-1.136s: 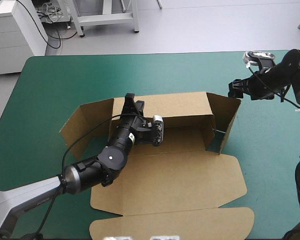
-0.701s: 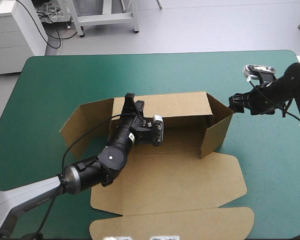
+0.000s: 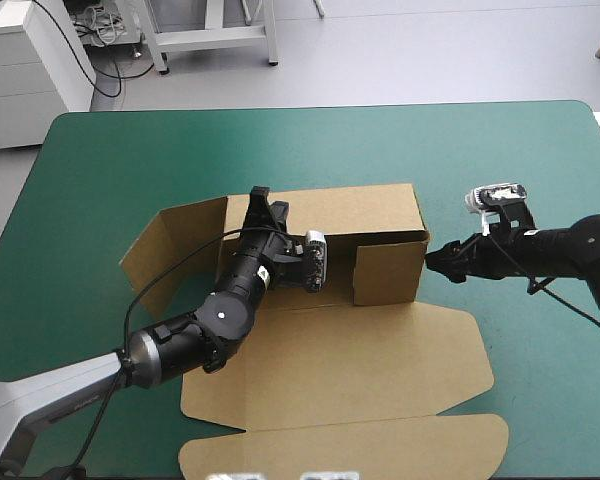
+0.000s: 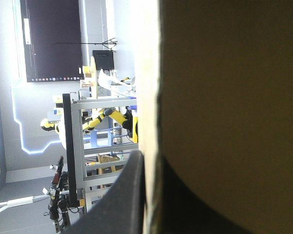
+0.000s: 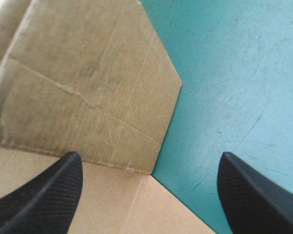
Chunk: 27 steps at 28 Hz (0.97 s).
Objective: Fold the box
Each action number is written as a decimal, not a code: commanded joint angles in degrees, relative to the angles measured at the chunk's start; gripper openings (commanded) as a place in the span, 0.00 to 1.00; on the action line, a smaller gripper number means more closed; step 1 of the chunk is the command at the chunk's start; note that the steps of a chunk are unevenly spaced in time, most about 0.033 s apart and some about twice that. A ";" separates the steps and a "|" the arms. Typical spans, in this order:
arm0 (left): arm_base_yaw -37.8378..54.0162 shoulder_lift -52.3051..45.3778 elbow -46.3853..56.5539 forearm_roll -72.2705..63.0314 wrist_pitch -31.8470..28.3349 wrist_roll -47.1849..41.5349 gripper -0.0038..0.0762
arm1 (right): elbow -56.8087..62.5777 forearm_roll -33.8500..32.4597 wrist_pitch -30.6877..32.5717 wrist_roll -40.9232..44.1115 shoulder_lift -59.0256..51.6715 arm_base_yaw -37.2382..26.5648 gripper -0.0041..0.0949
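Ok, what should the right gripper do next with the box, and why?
Probably nudge the right gripper in against the right flap. The flap stands folded in front of the back wall, the gripper is open at its outer edge, and the left gripper is shut on the back wall, bracing it.

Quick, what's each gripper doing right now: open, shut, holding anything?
Left gripper: shut on the box, clamped over its back wall's top edge.
Right gripper: open, holding nothing, beside the box's right end.
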 commanded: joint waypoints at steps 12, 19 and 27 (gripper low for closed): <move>-0.19 -1.62 -1.29 -0.24 1.90 -0.42 0.04 | 5.41 12.54 -2.70 -17.14 -3.95 1.18 0.75; -0.19 -1.62 -1.29 -0.24 1.90 -0.42 0.04 | 6.31 4.67 -18.12 -9.10 -3.95 13.94 0.75; -0.19 -1.62 -1.29 -0.24 1.90 -0.42 0.04 | 11.97 -2.89 -40.60 5.23 -8.32 25.62 0.75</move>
